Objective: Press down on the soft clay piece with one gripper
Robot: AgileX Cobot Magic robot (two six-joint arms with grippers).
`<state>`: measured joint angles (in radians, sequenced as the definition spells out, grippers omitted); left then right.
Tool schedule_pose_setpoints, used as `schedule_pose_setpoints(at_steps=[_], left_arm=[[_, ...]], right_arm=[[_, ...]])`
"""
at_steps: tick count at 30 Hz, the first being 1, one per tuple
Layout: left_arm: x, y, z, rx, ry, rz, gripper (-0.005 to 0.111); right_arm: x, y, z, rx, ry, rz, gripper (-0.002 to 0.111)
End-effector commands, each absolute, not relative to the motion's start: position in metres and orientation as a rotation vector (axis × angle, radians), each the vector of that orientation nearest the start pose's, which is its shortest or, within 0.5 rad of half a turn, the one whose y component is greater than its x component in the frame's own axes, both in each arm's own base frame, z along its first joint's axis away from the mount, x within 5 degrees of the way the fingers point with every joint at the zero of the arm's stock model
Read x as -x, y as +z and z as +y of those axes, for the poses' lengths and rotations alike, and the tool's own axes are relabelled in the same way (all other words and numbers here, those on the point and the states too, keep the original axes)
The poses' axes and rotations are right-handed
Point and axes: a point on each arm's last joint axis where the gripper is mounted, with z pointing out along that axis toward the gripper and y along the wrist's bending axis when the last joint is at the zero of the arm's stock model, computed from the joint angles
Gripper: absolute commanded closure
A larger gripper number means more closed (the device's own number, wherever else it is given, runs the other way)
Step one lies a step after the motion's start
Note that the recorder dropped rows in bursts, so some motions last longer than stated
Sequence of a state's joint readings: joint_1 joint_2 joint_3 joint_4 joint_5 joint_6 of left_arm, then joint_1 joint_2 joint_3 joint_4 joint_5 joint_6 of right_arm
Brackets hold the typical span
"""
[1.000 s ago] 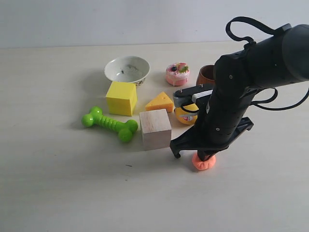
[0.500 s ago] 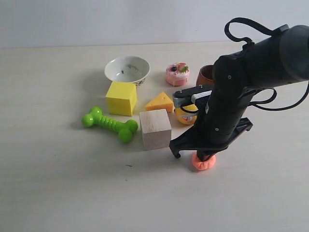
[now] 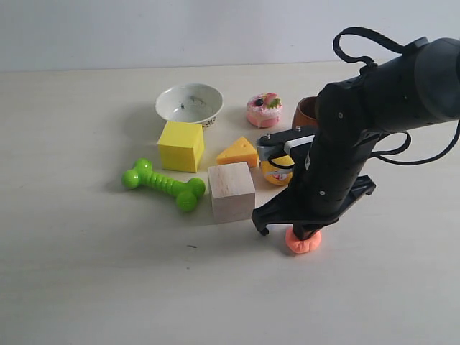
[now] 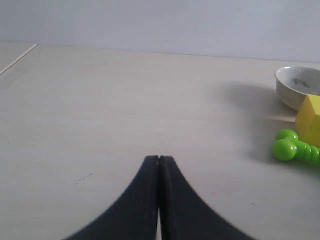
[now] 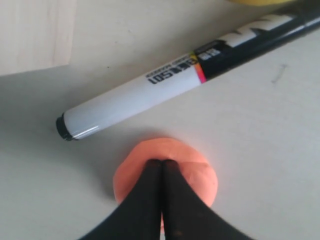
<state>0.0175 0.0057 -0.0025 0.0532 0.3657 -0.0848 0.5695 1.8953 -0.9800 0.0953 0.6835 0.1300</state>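
The soft clay piece (image 3: 303,244) is a salmon-orange lump on the table, to the right of the wooden block. My right gripper (image 3: 307,231) comes down on it from above. In the right wrist view the clay (image 5: 196,164) spreads out round under the gripper (image 5: 161,162), whose jaws are shut with both fingertips touching its top. My left gripper (image 4: 159,159) is shut with nothing in it, over bare table, and does not show in the exterior view.
A wooden block (image 3: 231,191) and a black-and-white marker (image 5: 165,85) lie close to the clay. Behind are a lemon (image 3: 275,175), cheese wedge (image 3: 238,152), yellow cube (image 3: 180,146), green bone toy (image 3: 163,185), bowl (image 3: 190,103), pink cake (image 3: 264,110) and brown cup (image 3: 307,111).
The right arm has leaned a touch to the left while its tips stay on the clay. Nothing else has moved.
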Motion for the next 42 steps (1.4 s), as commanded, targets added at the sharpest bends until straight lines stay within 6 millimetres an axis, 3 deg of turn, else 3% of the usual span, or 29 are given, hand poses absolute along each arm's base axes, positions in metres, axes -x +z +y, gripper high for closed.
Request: schedule_pose_setpoints(at_steps=[1, 7, 11, 18, 20, 24, 35, 39, 42], left_arm=[[-0.053, 0.181, 0.002, 0.057, -0.001, 1.840, 0.107], [-0.053, 0.181, 0.002, 0.057, -0.001, 1.840, 0.107], [-0.053, 0.181, 0.002, 0.057, -0.001, 1.840, 0.107], [-0.053, 0.181, 0.002, 0.057, -0.001, 1.840, 0.107], [-0.053, 0.181, 0.002, 0.057, -0.001, 1.840, 0.107], [-0.053, 0.181, 0.002, 0.057, -0.001, 1.840, 0.107], [-0.053, 0.181, 0.002, 0.057, -0.001, 1.840, 0.107], [-0.053, 0.181, 0.002, 0.057, -0.001, 1.840, 0.107], [-0.053, 0.181, 0.002, 0.057, -0.001, 1.840, 0.107]], right_arm=[[-0.263, 0.120, 0.173, 0.595, 0.087, 3.059, 0.108], [-0.262, 0.120, 0.173, 0.587, 0.086, 3.065, 0.089], [-0.262, 0.124, 0.174, 0.571, 0.104, 3.055, 0.086], [-0.265, 0.152, 0.175, 0.543, 0.143, 2.979, 0.084], [-0.266, 0.154, 0.175, 0.544, 0.144, 2.978, 0.086], [-0.268, 0.149, 0.172, 0.608, 0.067, 2.964, 0.108], [-0.269, 0.138, 0.174, 0.595, 0.067, 2.992, 0.108], [-0.269, 0.155, 0.173, 0.590, 0.085, 2.936, 0.108], [-0.269, 0.184, 0.168, 0.536, 0.092, 2.817, 0.108]])
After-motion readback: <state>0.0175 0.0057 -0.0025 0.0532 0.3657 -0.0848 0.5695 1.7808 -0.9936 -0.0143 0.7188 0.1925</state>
